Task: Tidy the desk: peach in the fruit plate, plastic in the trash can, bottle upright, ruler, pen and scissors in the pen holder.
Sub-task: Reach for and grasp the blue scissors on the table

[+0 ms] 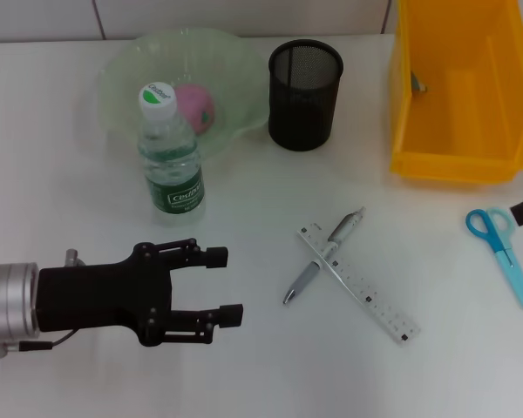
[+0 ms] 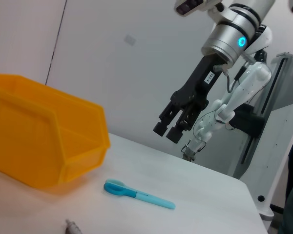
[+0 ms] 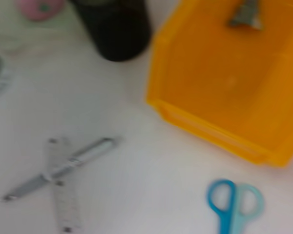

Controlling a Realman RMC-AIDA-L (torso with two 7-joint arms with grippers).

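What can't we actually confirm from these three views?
- Right gripper: in the head view only a dark tip shows at the edge. The left wrist view shows it raised above the scissors.
- Item in the yellow bin: too small in the head view, blurred in the right wrist view.
- Pen holder contents: dark mesh hides its floor.

Legible markings: bottle only.
Water bottle [image 1: 171, 159], standing upright: white cap carries green script lettering, apparently "Cestbon" but only partly readable. Green wrap label on the body shows a white logo, too small to read. Ruler [image 1: 359, 284] has graduation marks and tiny numerals along its edge, none legible. Sticker on the right gripper [image 2: 175, 126] arm: print not readable.
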